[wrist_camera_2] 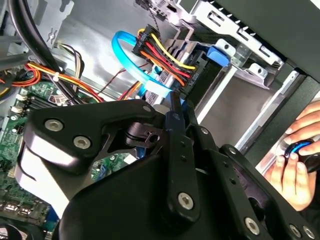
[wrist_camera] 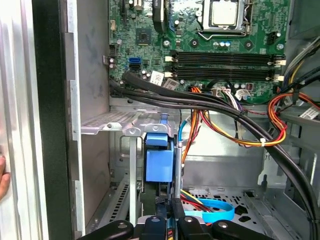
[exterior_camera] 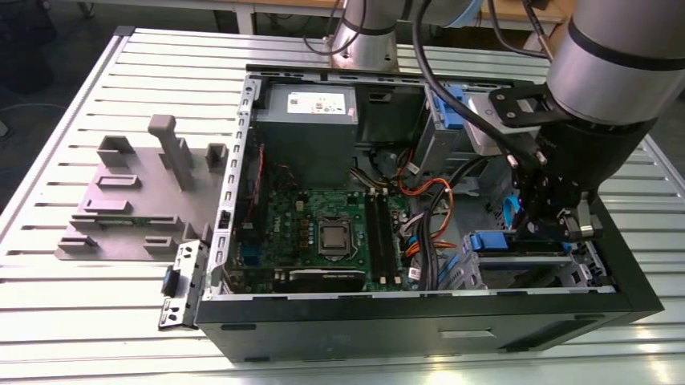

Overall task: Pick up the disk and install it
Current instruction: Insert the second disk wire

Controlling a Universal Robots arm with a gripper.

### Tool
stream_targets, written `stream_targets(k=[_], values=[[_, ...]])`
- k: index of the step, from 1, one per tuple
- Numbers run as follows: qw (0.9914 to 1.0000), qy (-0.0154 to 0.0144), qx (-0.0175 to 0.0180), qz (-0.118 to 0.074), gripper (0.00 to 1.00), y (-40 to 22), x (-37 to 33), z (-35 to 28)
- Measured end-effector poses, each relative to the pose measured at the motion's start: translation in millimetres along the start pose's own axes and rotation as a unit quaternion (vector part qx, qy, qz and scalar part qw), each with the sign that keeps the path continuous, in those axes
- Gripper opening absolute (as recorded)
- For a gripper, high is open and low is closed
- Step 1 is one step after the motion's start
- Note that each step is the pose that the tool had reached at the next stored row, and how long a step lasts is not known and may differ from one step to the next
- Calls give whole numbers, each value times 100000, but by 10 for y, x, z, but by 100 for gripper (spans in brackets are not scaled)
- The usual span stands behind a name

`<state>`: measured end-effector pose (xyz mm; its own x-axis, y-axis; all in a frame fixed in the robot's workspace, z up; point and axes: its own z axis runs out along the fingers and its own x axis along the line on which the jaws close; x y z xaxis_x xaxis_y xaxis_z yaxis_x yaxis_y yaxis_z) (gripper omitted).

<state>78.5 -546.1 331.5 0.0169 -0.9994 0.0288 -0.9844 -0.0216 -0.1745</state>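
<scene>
My arm bent steeply downward at the exterior view's right, my gripper [exterior_camera: 557, 227] low and pointing down, black linkages closed together in the second wrist view

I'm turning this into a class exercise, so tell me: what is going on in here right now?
A robot arm reaches down into an open computer case lying on a slatted table. Its gripper is low in the drive bay corner, right at the blue-railed disk, which sits in the metal drive cage. In the second wrist view, a person's hand rests just outside the case.
</scene>
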Motion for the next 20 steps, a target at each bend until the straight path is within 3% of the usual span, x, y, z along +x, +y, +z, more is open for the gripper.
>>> stream_targets(k=[3, 20], values=[[100000, -242, 1, 45, 16, 0, 12, 1], [100000, -238, 1, 45, 16, 2, 70, 6]])
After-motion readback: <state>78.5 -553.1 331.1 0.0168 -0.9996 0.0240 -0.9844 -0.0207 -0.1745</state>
